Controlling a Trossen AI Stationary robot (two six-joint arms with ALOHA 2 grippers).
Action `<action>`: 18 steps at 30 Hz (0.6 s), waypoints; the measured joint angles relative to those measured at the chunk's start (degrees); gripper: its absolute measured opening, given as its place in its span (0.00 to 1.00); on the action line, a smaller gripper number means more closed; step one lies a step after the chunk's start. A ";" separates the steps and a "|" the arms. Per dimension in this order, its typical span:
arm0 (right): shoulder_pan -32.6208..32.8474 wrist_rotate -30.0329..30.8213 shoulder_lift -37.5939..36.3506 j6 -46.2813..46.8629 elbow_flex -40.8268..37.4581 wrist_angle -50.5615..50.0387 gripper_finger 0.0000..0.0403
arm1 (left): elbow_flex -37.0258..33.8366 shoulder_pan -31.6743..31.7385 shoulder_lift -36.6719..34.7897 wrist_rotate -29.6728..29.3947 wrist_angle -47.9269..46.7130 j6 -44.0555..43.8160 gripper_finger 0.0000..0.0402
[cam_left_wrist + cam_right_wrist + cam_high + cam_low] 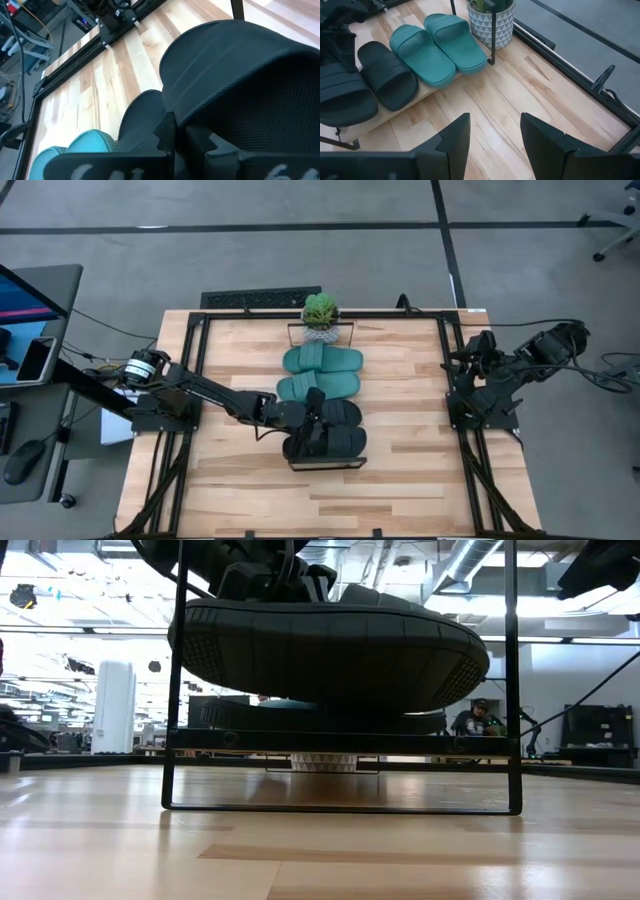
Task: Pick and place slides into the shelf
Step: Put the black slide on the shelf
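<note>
Currently the shelf [322, 464] runs up the centre of the high view, from the potted plant [320, 317] at the top down to its black end frame well below centre. Two teal slides [322, 360] lie side by side on it nearest the plant, a black slide [345, 412] next below them. The left gripper [312, 420], reaching in from the left of the frame, is shut tight on the strap of the fourth slide, a black one [335, 445], at the shelf's lowest end. In the low view that slide [330, 645] hangs roughly level, clear above the board. The right gripper [495, 132] waits at the right table edge, fingers part open, holding nothing.
</note>
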 joint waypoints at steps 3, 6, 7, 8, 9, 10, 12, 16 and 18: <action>0.00 0.01 0.00 0.01 0.00 0.00 0.41 | -0.06 -0.01 -0.02 -0.07 -0.19 0.30 0.00; 0.01 0.01 0.00 0.02 0.00 0.01 0.41 | -0.06 0.01 -0.02 -0.04 -0.27 0.40 0.00; 0.00 0.00 0.00 0.01 0.00 0.00 0.41 | -0.06 0.01 -0.02 0.08 -0.29 0.49 0.00; 0.00 0.02 0.00 0.03 0.00 0.00 0.41 | -0.06 0.04 -0.01 0.09 -0.30 0.50 0.00; 0.00 0.02 0.00 0.03 0.00 0.00 0.41 | -0.06 0.06 0.39 0.11 -0.02 0.52 0.00; 0.00 0.02 0.00 0.03 0.00 0.02 0.41 | -0.06 0.06 0.90 0.11 0.56 0.50 0.00; 0.02 0.02 0.02 0.05 0.00 0.02 0.41 | -0.10 0.08 1.79 0.81 0.86 0.46 0.00; 0.00 0.02 0.00 0.07 0.00 0.02 0.41 | -0.15 0.10 2.85 1.43 2.15 -0.07 0.00; 0.00 0.02 0.02 0.05 0.00 0.04 0.41 | -0.15 0.14 2.82 1.32 2.25 -0.09 0.00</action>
